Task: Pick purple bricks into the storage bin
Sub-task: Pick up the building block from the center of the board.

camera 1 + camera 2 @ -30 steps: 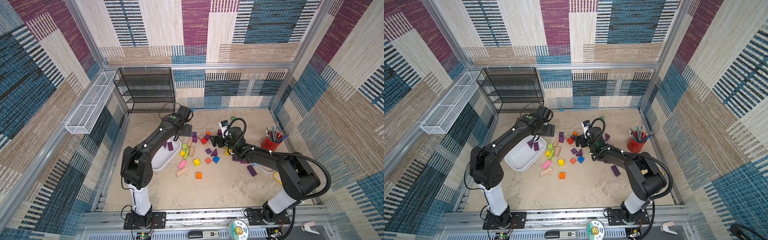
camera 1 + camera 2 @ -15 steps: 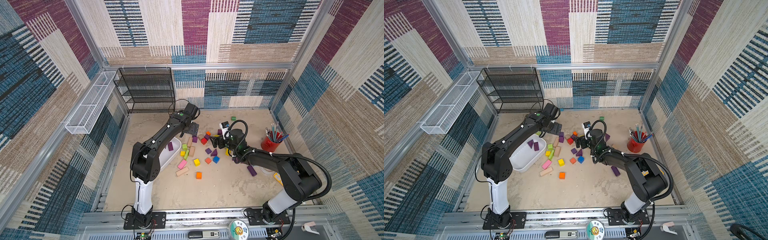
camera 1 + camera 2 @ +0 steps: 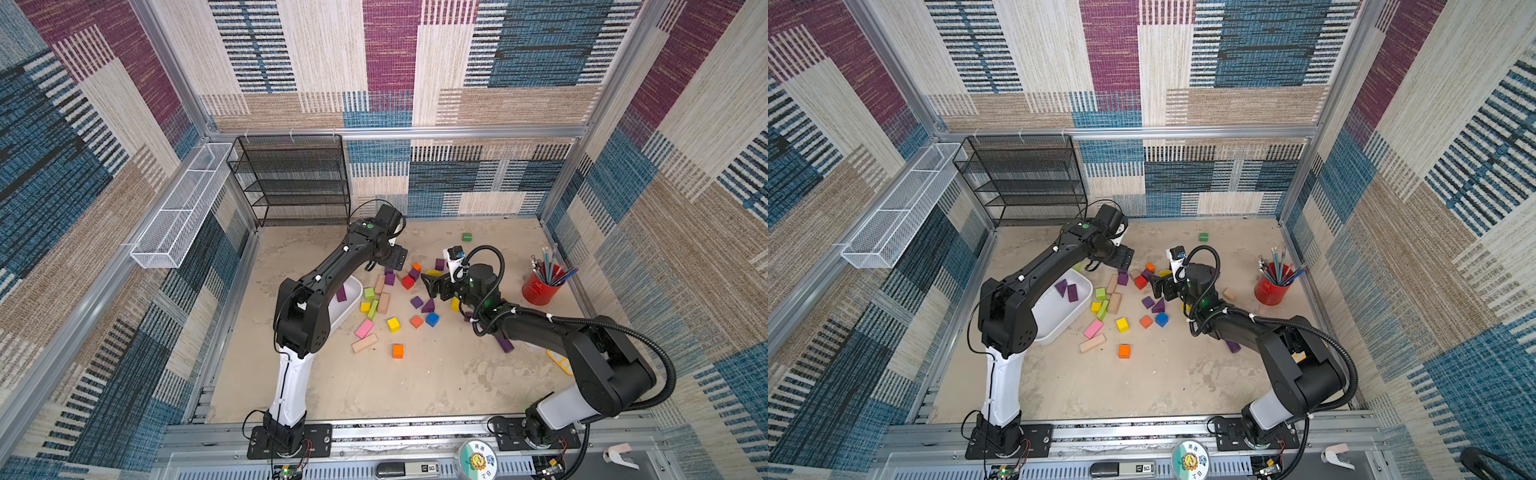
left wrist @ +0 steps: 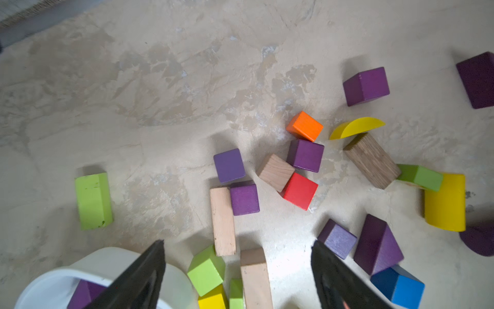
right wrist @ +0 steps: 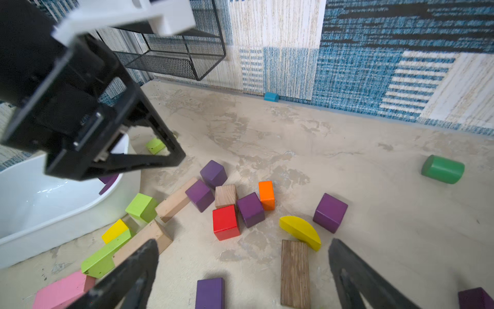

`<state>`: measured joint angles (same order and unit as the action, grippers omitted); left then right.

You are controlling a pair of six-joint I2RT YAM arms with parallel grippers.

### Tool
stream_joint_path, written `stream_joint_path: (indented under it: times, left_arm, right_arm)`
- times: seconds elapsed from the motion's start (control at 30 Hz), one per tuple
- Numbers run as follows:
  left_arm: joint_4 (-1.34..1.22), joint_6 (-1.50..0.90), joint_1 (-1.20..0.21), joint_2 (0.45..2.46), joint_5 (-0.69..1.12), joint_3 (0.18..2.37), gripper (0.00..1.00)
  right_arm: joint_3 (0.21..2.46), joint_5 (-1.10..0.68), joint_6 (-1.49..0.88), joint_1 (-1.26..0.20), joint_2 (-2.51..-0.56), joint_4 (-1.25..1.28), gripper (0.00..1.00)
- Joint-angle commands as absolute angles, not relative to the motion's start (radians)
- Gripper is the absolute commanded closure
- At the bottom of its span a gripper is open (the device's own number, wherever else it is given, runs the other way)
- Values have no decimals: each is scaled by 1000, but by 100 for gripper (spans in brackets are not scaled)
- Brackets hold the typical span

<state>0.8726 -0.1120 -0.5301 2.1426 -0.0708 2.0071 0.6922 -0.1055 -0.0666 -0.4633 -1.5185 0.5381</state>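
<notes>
The white storage bin (image 3: 1085, 286) lies at the left of the floor with two purple bricks (image 3: 1072, 293) inside it. More purple bricks lie loose in the block pile: cubes (image 4: 229, 165) (image 4: 244, 197) (image 4: 305, 155) (image 4: 365, 85) and a wedge (image 4: 377, 244). An oblong purple one (image 3: 505, 344) lies apart, beside the right arm. My left gripper (image 3: 392, 259) (image 4: 237, 243) hangs open and empty just past the bin's far end, above the pile's left edge. My right gripper (image 3: 432, 284) (image 5: 243, 242) is open and empty, low over the pile's right side, with a plain wood oblong (image 5: 209, 293) between its fingers' line.
A black mesh rack (image 3: 299, 183) stands at the back left and a white wire basket (image 3: 178, 208) hangs on the left wall. A red pencil cup (image 3: 540, 289) stands at the right. Pink (image 3: 364, 328), blue (image 3: 432, 319), orange (image 3: 397, 351), green, yellow and plain wood blocks mix with the purple ones.
My left arm has swung from above the bin to the right, toward the block pile, still empty. The right arm has hardly moved.
</notes>
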Motion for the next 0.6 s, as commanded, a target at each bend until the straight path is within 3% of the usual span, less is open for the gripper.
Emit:
stream_joint_path:
  times: [0.0, 0.13, 0.57]
  left_arm:
    - [895, -83, -528, 2170, -38, 2019, 15]
    - [896, -83, -528, 2231, -35, 2053, 21]
    - [896, -135, -506, 2321, -81, 2118, 24]
  right_arm:
    - [667, -123, -54, -464, -1494, 623, 0]
    - [645, -130, -49, -465, -1489, 664, 0]
    - [627, -133, -35, -465, -1477, 692, 1]
